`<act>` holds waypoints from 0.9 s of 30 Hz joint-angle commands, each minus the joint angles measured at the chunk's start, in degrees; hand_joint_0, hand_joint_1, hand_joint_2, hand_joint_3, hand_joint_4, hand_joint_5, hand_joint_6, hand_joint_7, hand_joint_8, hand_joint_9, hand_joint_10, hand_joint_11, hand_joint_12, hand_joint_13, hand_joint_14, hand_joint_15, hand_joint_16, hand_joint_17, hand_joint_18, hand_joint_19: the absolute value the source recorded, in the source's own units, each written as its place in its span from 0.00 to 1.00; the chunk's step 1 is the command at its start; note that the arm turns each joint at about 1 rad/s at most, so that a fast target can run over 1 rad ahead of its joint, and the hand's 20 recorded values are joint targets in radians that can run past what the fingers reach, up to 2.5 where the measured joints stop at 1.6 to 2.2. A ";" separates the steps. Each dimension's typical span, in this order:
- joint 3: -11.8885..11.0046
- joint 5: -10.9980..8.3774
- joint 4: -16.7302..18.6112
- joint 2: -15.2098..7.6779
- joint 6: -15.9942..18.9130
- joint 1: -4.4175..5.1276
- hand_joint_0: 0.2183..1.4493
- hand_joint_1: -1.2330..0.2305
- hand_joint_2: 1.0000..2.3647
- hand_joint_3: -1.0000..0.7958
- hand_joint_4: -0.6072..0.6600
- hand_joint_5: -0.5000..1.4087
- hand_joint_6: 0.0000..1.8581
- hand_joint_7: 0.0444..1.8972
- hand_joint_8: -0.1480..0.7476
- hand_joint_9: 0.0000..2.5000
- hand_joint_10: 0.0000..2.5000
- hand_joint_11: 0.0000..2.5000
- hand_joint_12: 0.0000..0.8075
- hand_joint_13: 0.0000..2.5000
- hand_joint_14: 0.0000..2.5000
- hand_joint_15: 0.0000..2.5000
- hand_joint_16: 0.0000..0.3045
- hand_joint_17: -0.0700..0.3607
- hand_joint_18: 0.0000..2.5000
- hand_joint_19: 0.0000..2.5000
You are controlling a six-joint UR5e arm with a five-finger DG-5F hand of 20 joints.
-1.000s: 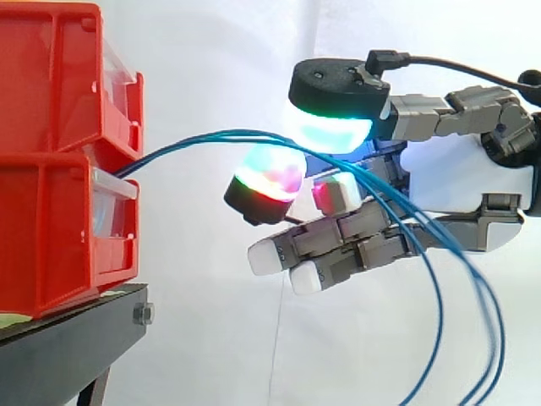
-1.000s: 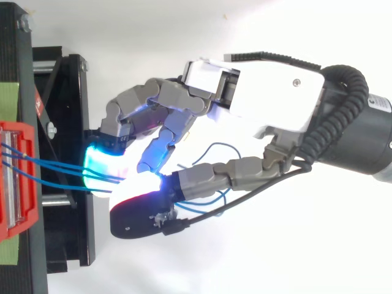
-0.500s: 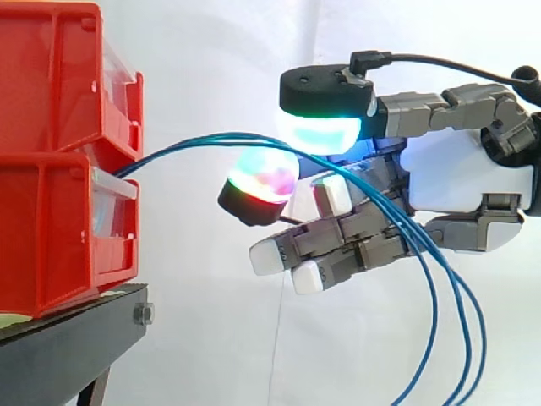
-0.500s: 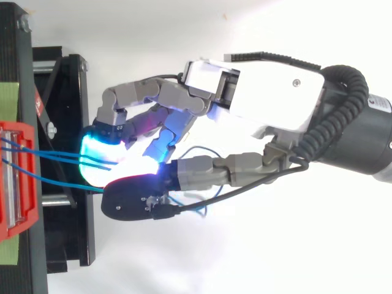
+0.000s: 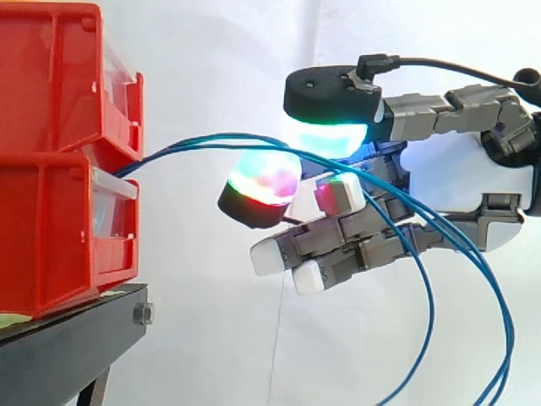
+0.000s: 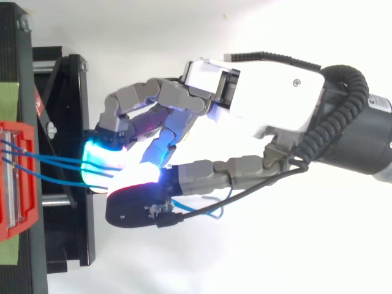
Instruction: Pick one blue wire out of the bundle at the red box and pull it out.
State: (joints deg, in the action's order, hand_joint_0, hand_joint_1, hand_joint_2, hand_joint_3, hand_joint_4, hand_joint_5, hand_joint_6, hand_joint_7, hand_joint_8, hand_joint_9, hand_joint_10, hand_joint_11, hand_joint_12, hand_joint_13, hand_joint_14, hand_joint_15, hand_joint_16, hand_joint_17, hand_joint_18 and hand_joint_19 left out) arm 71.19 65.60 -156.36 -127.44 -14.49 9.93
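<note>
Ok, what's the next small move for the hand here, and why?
Probably draw the hand slightly away from the red bin: the blue wires arch slack from it through the hand, bunched together, none taut or singled out.

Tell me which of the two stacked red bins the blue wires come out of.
The lower red bin: the blue wires leave over its front lip, beneath the upper red bin.

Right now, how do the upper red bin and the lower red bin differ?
The upper red bin sits stacked on the lower red bin, which rests on the black stand. The blue wires come out over the lower red bin's clear front, beneath the upper red bin, whose front has none. Both are red with a clear front panel.
</note>
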 commanded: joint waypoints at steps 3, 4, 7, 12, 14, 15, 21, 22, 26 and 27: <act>0.00 0.05 0.00 0.00 -0.01 0.00 0.31 0.28 0.01 0.52 0.74 0.20 0.42 0.43 0.48 0.47 0.01 0.32 0.50 0.26 0.01 0.16 0.21 0.50 0.22 0.22; 0.00 0.05 0.00 0.00 -0.01 0.00 0.31 0.29 0.01 0.53 0.78 0.21 0.38 0.49 0.48 0.48 0.01 0.28 0.51 0.27 0.01 0.15 0.22 0.52 0.23 0.22; 0.00 0.05 0.00 0.00 -0.01 0.00 0.35 0.32 0.00 0.55 0.84 0.23 0.29 0.64 0.48 0.48 0.01 0.24 0.50 0.27 0.01 0.14 0.22 0.52 0.23 0.22; 0.00 0.05 0.00 0.00 0.08 0.00 0.40 0.37 0.00 0.55 0.84 0.24 0.27 0.59 0.43 0.49 0.01 0.22 0.46 0.27 0.01 0.14 0.20 0.48 0.22 0.23; 0.00 0.05 0.00 0.00 -0.01 0.00 0.41 0.38 0.00 0.55 0.84 0.24 0.27 0.57 0.43 0.50 0.01 0.22 0.45 0.27 0.01 0.15 0.19 0.47 0.21 0.23; 0.00 0.05 0.00 0.00 -0.01 0.00 0.41 0.38 0.00 0.55 0.83 0.24 0.27 0.57 0.42 0.50 0.01 0.22 0.45 0.27 0.01 0.15 0.19 0.47 0.21 0.23; 0.00 0.05 0.00 0.00 -0.01 0.00 0.45 0.36 0.01 0.49 0.73 0.24 0.27 0.60 0.41 0.48 0.01 0.26 0.42 0.26 0.01 0.15 0.17 0.43 0.18 0.25; 0.00 0.05 0.00 0.00 0.08 0.00 0.45 0.35 0.01 0.48 0.74 0.23 0.27 0.60 0.40 0.47 0.01 0.26 0.42 0.25 0.01 0.16 0.17 0.43 0.18 0.24; 0.00 0.05 0.00 0.00 -0.01 0.00 0.43 0.28 0.01 0.42 0.71 0.22 0.27 0.65 0.41 0.45 0.01 0.30 0.43 0.25 0.01 0.15 0.17 0.44 0.20 0.22; 0.00 0.05 0.00 0.00 -0.01 0.00 0.43 0.25 0.01 0.38 0.69 0.22 0.27 0.65 0.41 0.45 0.01 0.31 0.43 0.25 0.01 0.15 0.17 0.44 0.20 0.21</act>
State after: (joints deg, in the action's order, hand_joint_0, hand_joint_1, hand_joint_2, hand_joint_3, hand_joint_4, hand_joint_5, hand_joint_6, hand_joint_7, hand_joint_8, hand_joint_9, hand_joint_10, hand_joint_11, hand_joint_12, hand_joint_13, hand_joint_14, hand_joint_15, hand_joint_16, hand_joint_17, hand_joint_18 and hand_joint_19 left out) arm 71.19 65.65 -156.36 -127.44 -14.47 9.93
